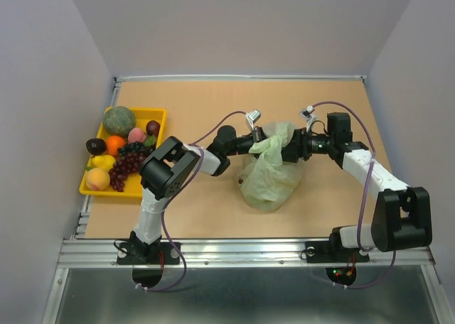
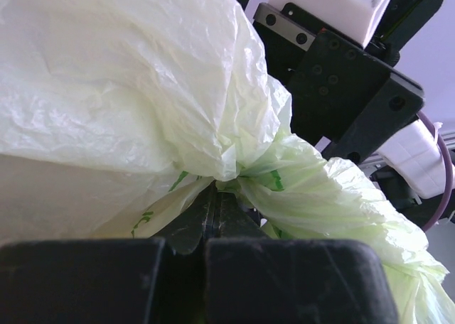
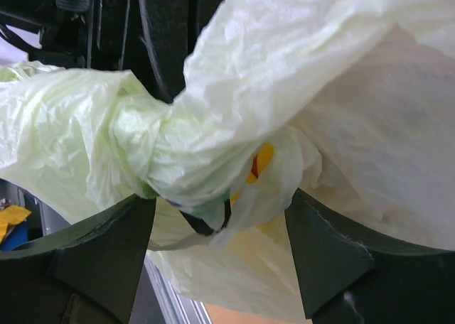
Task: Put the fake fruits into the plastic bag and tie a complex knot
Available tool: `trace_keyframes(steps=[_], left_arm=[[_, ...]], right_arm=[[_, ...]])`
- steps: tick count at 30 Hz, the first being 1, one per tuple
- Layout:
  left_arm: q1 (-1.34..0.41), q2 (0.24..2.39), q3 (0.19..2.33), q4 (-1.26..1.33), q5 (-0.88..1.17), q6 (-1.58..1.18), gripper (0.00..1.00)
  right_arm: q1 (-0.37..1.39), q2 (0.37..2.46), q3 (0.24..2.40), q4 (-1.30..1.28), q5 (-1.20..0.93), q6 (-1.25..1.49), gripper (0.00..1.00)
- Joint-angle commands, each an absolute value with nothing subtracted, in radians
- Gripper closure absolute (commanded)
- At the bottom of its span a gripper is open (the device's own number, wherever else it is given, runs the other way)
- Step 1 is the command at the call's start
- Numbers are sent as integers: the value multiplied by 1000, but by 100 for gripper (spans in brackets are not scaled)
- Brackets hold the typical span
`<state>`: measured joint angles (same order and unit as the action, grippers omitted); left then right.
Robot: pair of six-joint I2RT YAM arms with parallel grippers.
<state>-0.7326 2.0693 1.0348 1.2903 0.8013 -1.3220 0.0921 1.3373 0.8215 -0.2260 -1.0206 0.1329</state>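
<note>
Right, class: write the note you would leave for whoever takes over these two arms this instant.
The left gripper is shut, pinching the plastic bag at its gathered neck.
The right gripper is open, jaws either side of the twisted section, not gripping it.
The bag sits between the arms; a yellow patch shows through it.
Many fake fruits lie in the yellow tray.
Done: neck gathered and twisted. Left: finish tying the knot.
</note>
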Motion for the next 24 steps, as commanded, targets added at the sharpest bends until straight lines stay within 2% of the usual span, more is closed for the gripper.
trace_keyframes(steps=[1,12,19,22,24], left_arm=[[-750,2068,1066,1554,824,-1341,100],[-773,2085,1088,1580,825,-1344,100],[-778,2083,1075,1574,838,-1332,100],[-775,2066,1060,1562,839,-1318,100],[-772,2057,1048,1551,838,-1309,100]], right_arm=[[121,1371,839,-46,-1028,233,22],[247,1482,943,86,-1009,317,21],[262,1499,977,124,-986,351,21],[253,1482,966,95,-982,330,17],[242,1451,953,39,-977,296,2]])
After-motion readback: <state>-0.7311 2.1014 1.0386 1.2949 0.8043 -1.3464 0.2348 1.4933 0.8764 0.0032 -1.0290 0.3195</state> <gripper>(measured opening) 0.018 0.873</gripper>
